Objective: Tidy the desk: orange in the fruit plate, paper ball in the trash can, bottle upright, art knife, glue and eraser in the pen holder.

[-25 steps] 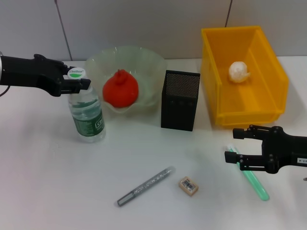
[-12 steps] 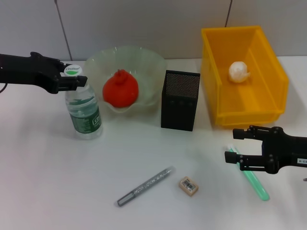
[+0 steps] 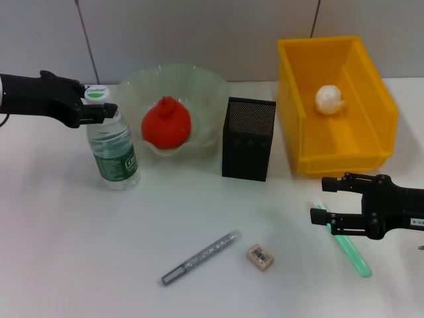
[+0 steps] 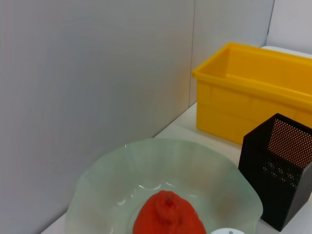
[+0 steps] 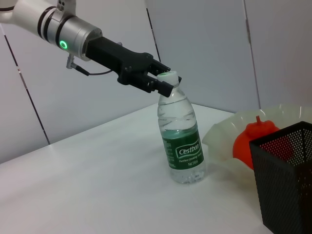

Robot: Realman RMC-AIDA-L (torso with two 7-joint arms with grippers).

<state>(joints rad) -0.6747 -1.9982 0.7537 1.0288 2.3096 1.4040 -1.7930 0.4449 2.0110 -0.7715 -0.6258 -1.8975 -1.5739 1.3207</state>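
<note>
The clear bottle (image 3: 114,151) stands nearly upright left of the fruit plate (image 3: 202,86), leaning slightly. My left gripper (image 3: 99,110) is shut on its neck just under the pale cap (image 5: 168,76). The orange (image 3: 165,124) lies in the fruit plate. A paper ball (image 3: 329,98) sits in the yellow trash can (image 3: 371,119). The black mesh pen holder (image 3: 248,138) stands between them. The eraser (image 3: 260,257) and a silvery glitter pen-shaped tube (image 3: 202,257) lie in front. My right gripper (image 3: 319,201) is open at the far end of a slim green stick (image 3: 350,250).
A grey wall runs close behind the fruit plate (image 4: 122,161) and the trash can (image 4: 253,92). The pen holder (image 5: 287,180) stands close beside the plate. Bare white tabletop (image 3: 79,252) spreads across the front left.
My left gripper has carried the bottle's top to the left and slightly back, and the bottle's base has shifted left with it. The right arm has not moved.
</note>
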